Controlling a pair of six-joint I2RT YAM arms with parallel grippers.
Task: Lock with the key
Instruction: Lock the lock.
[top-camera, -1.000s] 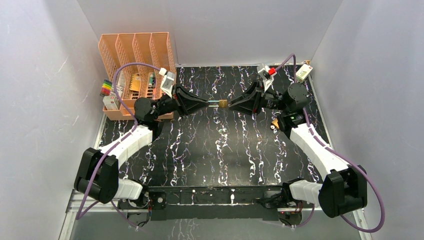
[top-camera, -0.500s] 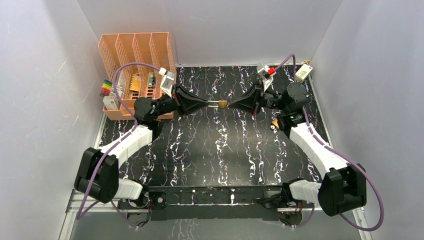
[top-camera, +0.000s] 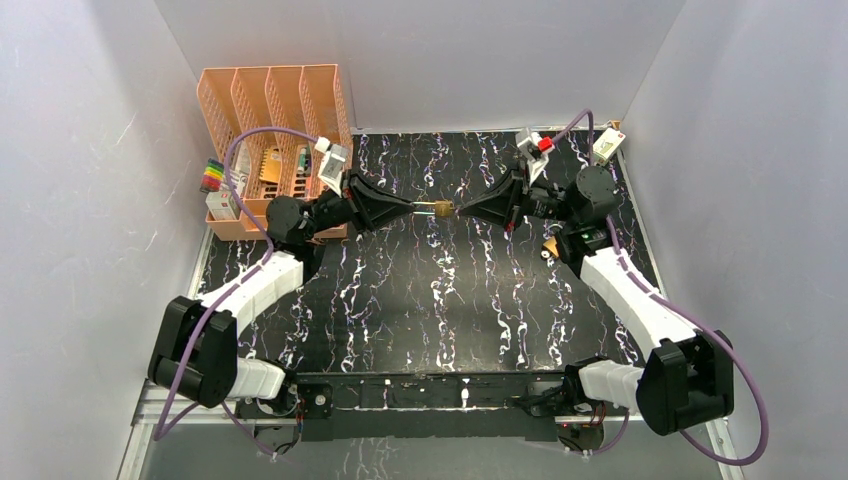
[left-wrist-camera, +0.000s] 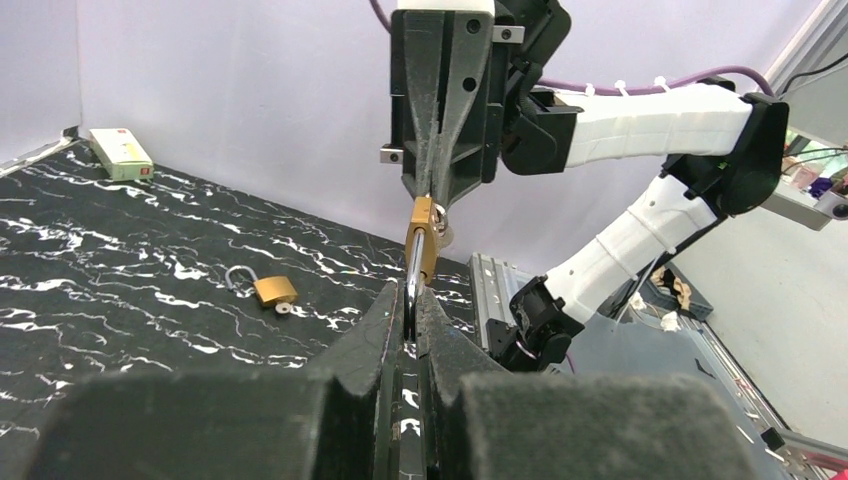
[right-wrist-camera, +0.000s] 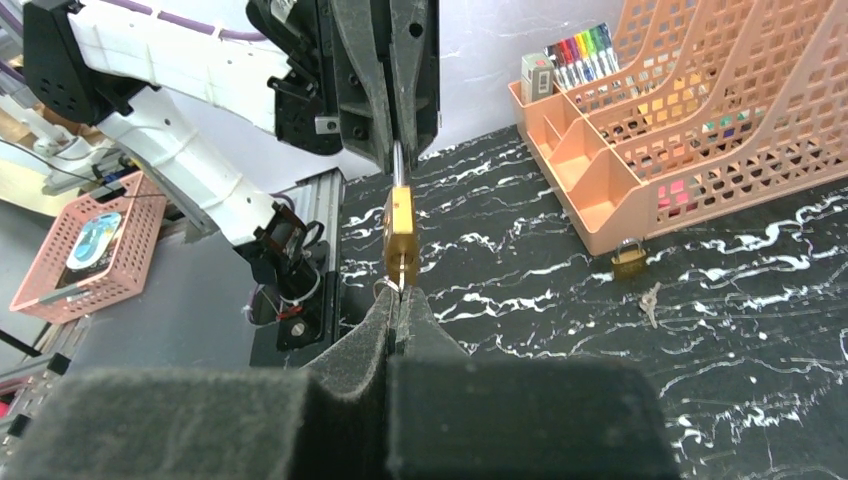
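The padlock (top-camera: 441, 208) has a small brass body and a silver shackle. It is held in the air above the middle of the black marbled table (top-camera: 430, 310), between the two arms. Its long axis runs side to side, with the shackle pointing to the left arm and the body to the right.

The left gripper (left-wrist-camera: 408, 305) is clamped on the shackle. The right gripper (right-wrist-camera: 398, 300) has its fingers pressed together on the key (right-wrist-camera: 398, 284) at the body's end; only a sliver of metal shows.

There are three padlocks. Besides the held one, a second padlock (left-wrist-camera: 262, 288) lies open-shackled near the right arm. A third padlock (right-wrist-camera: 628, 258) sits against the orange organizer (right-wrist-camera: 700, 130), with a loose key (right-wrist-camera: 650, 300) nearby.
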